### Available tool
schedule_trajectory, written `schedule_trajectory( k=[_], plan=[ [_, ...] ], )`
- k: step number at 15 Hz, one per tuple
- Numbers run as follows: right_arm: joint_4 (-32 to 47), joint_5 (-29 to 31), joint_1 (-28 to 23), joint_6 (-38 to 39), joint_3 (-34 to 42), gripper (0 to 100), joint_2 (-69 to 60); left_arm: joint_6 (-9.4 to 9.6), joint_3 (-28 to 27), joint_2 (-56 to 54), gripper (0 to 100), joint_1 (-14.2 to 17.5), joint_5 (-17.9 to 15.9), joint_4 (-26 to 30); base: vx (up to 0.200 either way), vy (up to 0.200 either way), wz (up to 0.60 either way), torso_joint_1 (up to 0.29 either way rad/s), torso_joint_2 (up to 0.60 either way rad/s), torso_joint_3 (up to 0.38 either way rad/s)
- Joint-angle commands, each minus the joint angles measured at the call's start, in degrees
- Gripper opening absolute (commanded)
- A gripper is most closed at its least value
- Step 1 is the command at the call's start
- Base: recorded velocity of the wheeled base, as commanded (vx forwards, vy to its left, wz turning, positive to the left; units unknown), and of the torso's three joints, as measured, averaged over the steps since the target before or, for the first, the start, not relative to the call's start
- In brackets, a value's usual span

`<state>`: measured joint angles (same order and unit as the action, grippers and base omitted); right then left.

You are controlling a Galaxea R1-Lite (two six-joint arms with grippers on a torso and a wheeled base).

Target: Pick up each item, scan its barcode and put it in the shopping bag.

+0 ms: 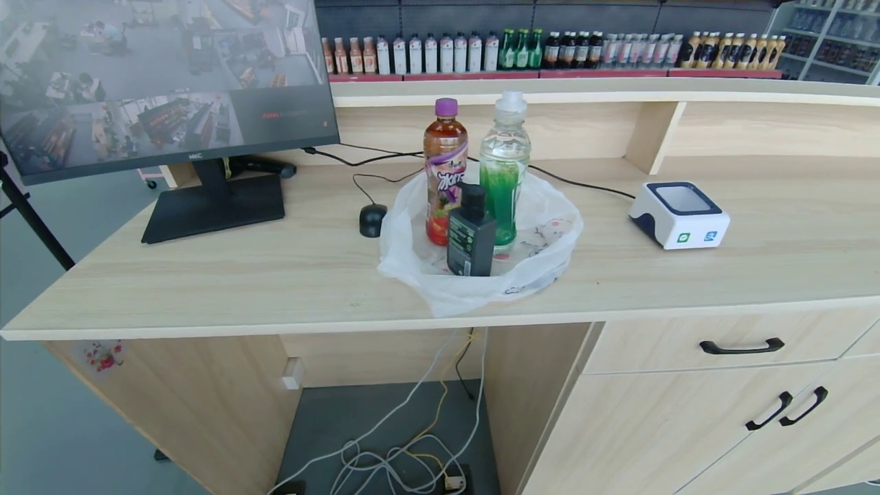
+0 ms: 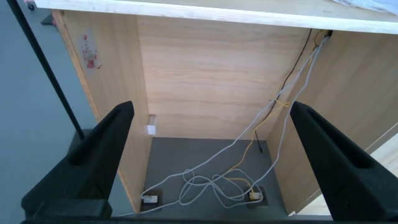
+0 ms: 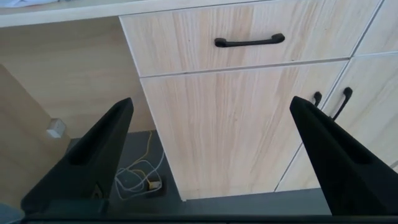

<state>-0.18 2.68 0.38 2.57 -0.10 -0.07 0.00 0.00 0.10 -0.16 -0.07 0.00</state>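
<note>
We are judging the task as nearly or fully done. All three items are standing inside the shopping bag [image 1: 412,261], which is lying spread open near the middle of the counter [image 1: 206,275]. No loose item is waiting on the wood beside it. We cannot tell from here whether each barcode has been read. If one has not, that item would need lifting out and passing over the scanner [image 1: 678,214], which is sitting well apart from the bag on the robot's right, its window facing up.

The orange drink bottle [image 1: 445,172] with the purple cap and the clear bottle [image 1: 505,165] with the green label are standing side by side at the back of the bag. They are close enough that we cannot say whether they are touching. The smaller dark bottle [image 1: 471,237] is standing just in front of them, partly covering both. All three are upright, long axes vertical and caps pointing up. The dark bottle is showing its label toward the counter's front edge.

Both arms are held up, higher than the countertop. The left claw [image 2: 211,109] is spread wide and gripping nothing. It is facing the open recess under the counter, where cables [image 2: 211,186] are trailing down. The right claw [image 3: 211,102] is likewise spread and empty, facing the drawer handle [image 3: 249,42]. A monitor [image 1: 158,75] and a mouse [image 1: 372,220] are sitting to the bag's left.
</note>
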Motion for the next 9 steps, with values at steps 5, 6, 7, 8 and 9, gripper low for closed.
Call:
schedule_trajectory(
  k=[5,6,7,8,9],
  plan=[
    [0.0,0.0,0.1,-0.1,0.0,100,0.1,-0.09,0.0,0.0,100,0.1,0.0,0.0,0.0,-0.2,0.0,0.006,0.01,0.002],
    [0.0,0.0,0.1,0.0,0.0,100,0.1,-0.09,0.0,0.0,100,0.1,0.0,0.0,0.0,-0.2,0.0,-0.002,0.01,0.002],
    [0.0,0.0,0.0,0.0,0.0,100,0.1,-0.09,0.0,0.0,100,0.1,0.0,0.0,0.0,-0.2,0.0,0.002,0.0,-0.002],
    [0.0,0.0,0.1,0.0,0.0,100,0.1,-0.09,0.0,0.0,100,0.1,0.0,0.0,0.0,-0.2,0.0,0.007,0.0,0.002],
    [0.0,0.0,0.0,0.0,0.0,100,0.1,-0.09,0.0,0.0,100,0.1,0.0,0.0,0.0,-0.2,0.0,0.002,0.0,0.002]
  ],
)
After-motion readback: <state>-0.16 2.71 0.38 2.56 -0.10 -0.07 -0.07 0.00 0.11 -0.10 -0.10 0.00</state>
